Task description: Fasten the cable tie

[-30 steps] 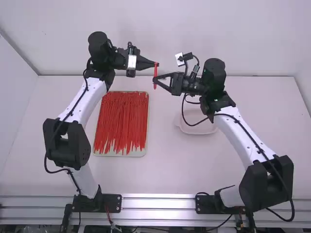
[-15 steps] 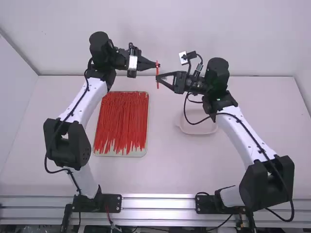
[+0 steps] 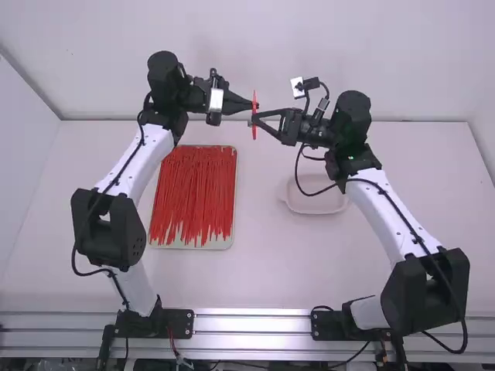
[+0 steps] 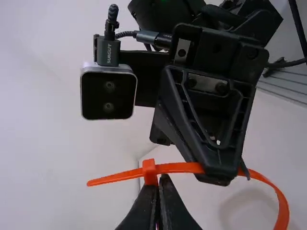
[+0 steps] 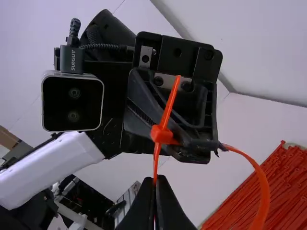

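Here the red cable tie (image 3: pixel 255 131) hangs in mid-air over the far side of the table (image 3: pixel 271 263), pinched between both grippers.

At the left a tray (image 3: pixel 191 246) of spare red ties (image 3: pixel 193 193) lies on the table. Above its far end the left gripper (image 3: pixel 249 101) has its fingers closed on the tie right at the head (image 4: pixel 149 167), likely to anchor it. The tail (image 4: pixel 110 179) already passes through the head, and a loop (image 4: pixel 280 203) hangs to one side. The right gripper (image 3: pixel 254 119), fingers clamped on the strap just beside the head, seems placed to push the tail farther through. Farther right a white dish (image 3: pixel 313 202) sits on the table.
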### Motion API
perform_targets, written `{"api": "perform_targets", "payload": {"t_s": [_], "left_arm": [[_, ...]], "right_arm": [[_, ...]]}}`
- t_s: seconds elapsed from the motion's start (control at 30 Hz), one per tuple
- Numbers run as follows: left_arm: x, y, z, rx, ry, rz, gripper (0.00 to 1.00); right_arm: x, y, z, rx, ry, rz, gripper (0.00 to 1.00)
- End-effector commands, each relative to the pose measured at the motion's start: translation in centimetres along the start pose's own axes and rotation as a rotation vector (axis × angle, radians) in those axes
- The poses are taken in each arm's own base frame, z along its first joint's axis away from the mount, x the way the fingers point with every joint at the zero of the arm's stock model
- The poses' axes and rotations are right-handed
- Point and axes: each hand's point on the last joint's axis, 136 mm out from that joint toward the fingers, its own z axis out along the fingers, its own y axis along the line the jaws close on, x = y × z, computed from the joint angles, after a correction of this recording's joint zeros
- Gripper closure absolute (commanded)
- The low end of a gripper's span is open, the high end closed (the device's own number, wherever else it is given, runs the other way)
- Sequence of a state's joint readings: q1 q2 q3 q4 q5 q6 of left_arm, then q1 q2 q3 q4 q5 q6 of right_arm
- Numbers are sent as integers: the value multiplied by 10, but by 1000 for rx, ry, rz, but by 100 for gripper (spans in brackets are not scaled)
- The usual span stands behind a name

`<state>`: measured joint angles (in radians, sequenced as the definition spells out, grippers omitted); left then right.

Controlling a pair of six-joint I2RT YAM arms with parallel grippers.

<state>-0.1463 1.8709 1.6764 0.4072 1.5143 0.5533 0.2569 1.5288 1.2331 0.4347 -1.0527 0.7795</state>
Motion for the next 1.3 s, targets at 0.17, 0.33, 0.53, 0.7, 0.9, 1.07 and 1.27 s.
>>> {"api": "perform_targets", "payload": {"t_s": [0.17, 0.33, 0.53, 0.7, 0.9, 1.07, 1.27], "left_arm": [[-12, -8, 6, 56, -38, 52, 98], [-11, -9, 7, 57, -39, 43, 98], [-15, -13, 16, 75, -53, 48, 98], [-17, -15, 22, 87, -64, 55, 98], [-17, -17, 25, 93, -68, 43, 98], [-15, -13, 17, 76, -55, 55, 98], [-12, -9, 8, 59, -40, 30, 98]], "right_arm": [[-26, -3, -7, 41, -87, -27, 100], [-34, -9, -15, 64, -118, -29, 100], [-36, -11, -16, 71, -128, -13, 100], [-37, -12, -16, 79, -136, -12, 100], [-45, -19, -25, 107, -165, -15, 100], [-42, -22, -27, 111, -152, -2, 99], [-34, -29, -26, 128, -125, 51, 74]]}}
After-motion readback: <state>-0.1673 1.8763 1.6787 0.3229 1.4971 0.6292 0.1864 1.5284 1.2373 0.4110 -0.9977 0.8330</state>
